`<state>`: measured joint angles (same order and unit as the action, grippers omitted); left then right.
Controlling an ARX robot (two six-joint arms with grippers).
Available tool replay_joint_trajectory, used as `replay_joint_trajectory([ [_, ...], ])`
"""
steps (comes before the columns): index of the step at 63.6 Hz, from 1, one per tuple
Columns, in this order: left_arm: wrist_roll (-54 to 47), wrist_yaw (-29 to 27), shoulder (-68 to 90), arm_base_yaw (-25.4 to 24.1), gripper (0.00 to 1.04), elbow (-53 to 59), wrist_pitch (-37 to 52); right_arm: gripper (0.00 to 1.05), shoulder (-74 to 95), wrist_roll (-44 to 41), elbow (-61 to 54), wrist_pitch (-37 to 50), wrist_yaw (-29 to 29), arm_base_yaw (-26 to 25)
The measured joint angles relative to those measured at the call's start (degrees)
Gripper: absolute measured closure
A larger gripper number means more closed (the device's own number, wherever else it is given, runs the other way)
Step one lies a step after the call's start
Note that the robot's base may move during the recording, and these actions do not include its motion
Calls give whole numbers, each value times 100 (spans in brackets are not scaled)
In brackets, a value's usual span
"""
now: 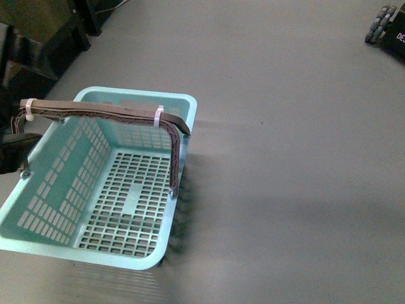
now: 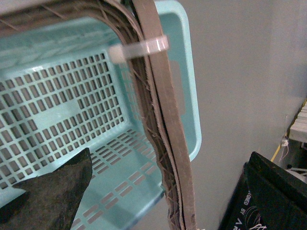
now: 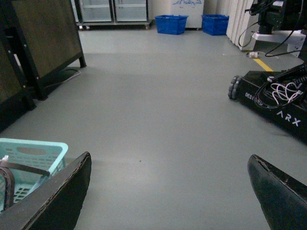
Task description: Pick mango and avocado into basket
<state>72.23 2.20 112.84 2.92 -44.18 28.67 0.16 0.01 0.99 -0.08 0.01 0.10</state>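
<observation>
One dark left finger [image 2: 53, 191] hung over the empty basket [image 1: 60, 190], lower left, the other spread wide apart from it, not gripping the raised handle [image 1: 101, 113]. The right gripper [image 3: 169, 163] gaped wide, holding nothing, ready for fruit. No mango or avocado showed.

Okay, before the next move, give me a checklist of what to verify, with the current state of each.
1. Basket upright and empty: ok.
2. Handle clear of the opening: not ok, it stands raised across it.
3. Right tool open with nothing between its fingers: ok.
4. Left tool open or shut: open, both fingers show, spread wide apart.
5. Mango and avocado in sight: not ok, neither appears in any view.
</observation>
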Motion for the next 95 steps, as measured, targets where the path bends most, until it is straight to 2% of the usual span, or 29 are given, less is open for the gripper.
replay_joint_trajectory([
  [17,232,-155,1322,575,8,-1320,-131,9,0,0,0,0,0,0],
  [30,302,-317,1753,708,11,-1685,-129,9,0,0,0,0,0,0],
  [47,439,-516,1963,750,53,-1908,-210,9,0,0,0,0,0,0],
  [55,608,-531,1965,787,76,-1897,-225,9,0,0,0,0,0,0],
  [61,994,-494,1884,791,89,-1722,-22,9,0,0,0,0,0,0],
  [71,1056,-577,1311,800,89,-1071,125,9,0,0,0,0,0,0],
  [81,1370,-723,17,761,89,-155,177,9,0,0,0,0,0,0],
  [95,1687,-914,-2485,579,89,693,-837,9,0,0,0,0,0,0],
])
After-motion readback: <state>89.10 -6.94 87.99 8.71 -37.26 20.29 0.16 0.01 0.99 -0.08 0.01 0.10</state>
